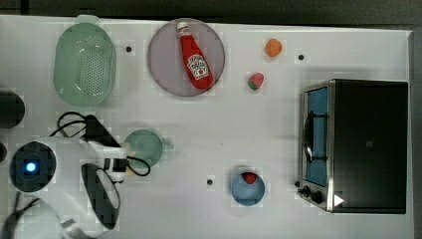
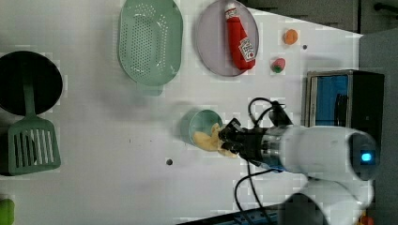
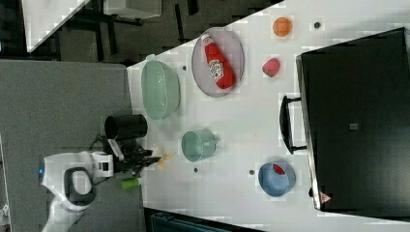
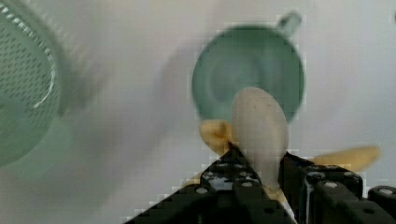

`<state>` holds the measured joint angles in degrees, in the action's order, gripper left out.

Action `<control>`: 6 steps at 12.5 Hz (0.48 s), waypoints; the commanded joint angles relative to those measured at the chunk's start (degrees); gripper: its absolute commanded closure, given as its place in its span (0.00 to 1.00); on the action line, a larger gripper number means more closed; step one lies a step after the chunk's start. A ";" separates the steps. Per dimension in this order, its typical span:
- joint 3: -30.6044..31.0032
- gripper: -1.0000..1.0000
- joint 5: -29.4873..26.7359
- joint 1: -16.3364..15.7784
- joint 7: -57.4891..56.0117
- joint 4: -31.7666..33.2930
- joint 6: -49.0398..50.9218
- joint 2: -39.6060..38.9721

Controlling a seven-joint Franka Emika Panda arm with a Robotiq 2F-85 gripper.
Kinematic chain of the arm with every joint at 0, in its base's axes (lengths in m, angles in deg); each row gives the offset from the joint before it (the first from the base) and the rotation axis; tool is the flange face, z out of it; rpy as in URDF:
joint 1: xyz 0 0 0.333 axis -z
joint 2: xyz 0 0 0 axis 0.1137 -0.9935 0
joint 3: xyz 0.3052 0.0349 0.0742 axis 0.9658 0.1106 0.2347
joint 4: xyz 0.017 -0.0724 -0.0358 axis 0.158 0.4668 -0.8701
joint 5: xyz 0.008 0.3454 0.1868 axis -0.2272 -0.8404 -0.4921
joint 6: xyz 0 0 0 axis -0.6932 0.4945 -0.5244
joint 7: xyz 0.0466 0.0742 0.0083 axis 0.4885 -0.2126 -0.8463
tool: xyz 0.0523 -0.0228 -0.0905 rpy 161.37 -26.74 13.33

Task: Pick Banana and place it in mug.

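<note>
Your end effector (image 4: 261, 170) is clamping the banana (image 4: 259, 128), its tip overhanging the mug (image 4: 224, 70). In the top view you are hanging at the mug's 8 o'clock, so the drop is needing more centering.

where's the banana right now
The banana is held in the tool, off the table beside the green mug; in the left view it overlaps the mug's lower-right rim, not yet inside it.

The banana (image 4: 259, 130) looks matt, smooth plastic, pale cream. The mug (image 4: 247, 70) is dull green with a soft sheen inside. The basket (image 1: 84, 63), upper left in the top view, is perforated pale-green plastic. The oven (image 1: 356, 144) has shiny metal trim. The table (image 1: 224, 124) is matt white.
</note>
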<state>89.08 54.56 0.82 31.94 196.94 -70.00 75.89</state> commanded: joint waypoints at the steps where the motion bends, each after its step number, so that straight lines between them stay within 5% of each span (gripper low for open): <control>1: -1.07 0.76 -0.27 1.57 7.51 3.21 -7.14 -1.28; 4: -0.80 0.74 0.54 1.49 11.35 4.80 -9.37 -3.35; 6: -0.87 0.53 0.54 1.55 11.46 4.89 -9.78 -3.88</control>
<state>88.21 54.37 2.36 41.09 201.20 -79.82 68.63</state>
